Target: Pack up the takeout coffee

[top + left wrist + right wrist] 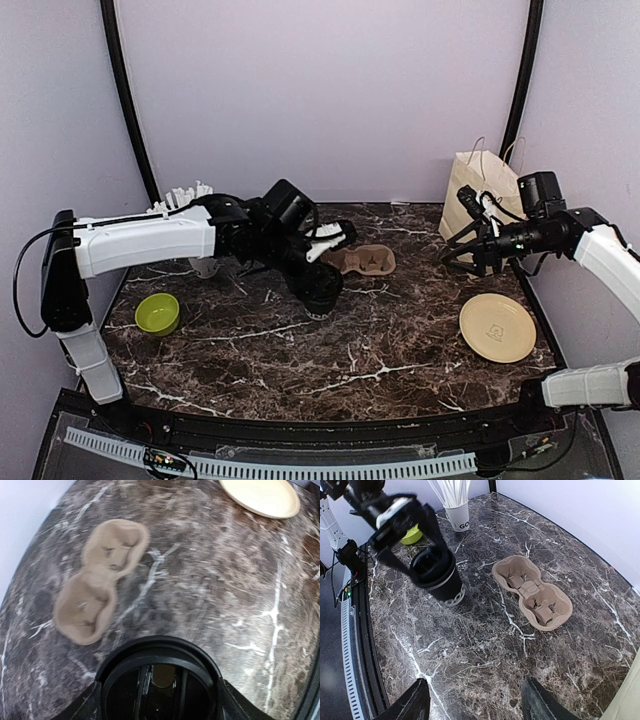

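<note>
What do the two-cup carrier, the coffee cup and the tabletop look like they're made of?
Carrier: probably moulded paper pulp; matte tan, fibrous, soft rounded edges.
Coffee cup: likely paper, with dark matte sleeve and white band; its black lid looks like shiny plastic.
Tabletop: dark marble look, white veins, slight sheen; real stone or laminate, cannot tell.

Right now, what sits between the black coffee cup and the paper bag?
The brown cardboard cup carrier, empty, lying nearer the cup; the top view shows it.
</note>
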Motion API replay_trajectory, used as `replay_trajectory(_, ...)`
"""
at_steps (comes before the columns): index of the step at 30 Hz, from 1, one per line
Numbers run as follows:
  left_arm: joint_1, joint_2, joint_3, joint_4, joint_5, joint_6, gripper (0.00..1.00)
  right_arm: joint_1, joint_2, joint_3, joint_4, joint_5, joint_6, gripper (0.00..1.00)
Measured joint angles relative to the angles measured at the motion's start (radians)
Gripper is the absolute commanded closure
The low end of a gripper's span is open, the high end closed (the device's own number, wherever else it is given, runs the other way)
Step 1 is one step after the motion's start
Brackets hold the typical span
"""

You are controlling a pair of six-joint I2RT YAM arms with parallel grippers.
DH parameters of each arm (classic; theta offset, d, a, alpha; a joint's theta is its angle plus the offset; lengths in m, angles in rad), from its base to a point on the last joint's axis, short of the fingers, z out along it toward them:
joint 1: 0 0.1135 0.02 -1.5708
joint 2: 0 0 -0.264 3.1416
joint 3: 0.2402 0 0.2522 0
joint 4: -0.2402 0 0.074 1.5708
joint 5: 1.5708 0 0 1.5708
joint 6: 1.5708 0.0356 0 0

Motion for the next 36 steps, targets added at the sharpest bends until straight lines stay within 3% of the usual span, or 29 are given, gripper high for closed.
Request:
replay_trajectory(6,0.205,-0.042,0.012,0.012,-0.079,-0.050,0.32,-0.002,0.003,0.000,0.006,0.001,0.007,0.38)
replay_trajectory(11,0.343,0.032,0.131,0.028,-0.083,-0.097,0.32,-0.002,0.003,0.002,0.013,0.020,0.023,0.38)
replay_trajectory(17,0.411,0.216,0.326,0.044,-0.045,-0.135,0.32,-0.002,0.003,0.015,0.018,0.045,0.043,0.39)
replay_trajectory(22,0.458,0.340,0.398,0.037,0.001,-0.166,0.30,-0.005,0.002,0.015,0.021,0.067,0.051,0.39)
replay_trajectory(30,0.488,0.406,0.439,0.007,0.028,-0.187,0.14,-0.015,-0.009,0.026,0.014,0.088,0.067,0.38)
replay_trajectory(36,0.487,0.415,0.483,-0.008,0.024,-0.192,0.08,-0.027,0.070,0.226,-0.045,0.120,0.091,0.38)
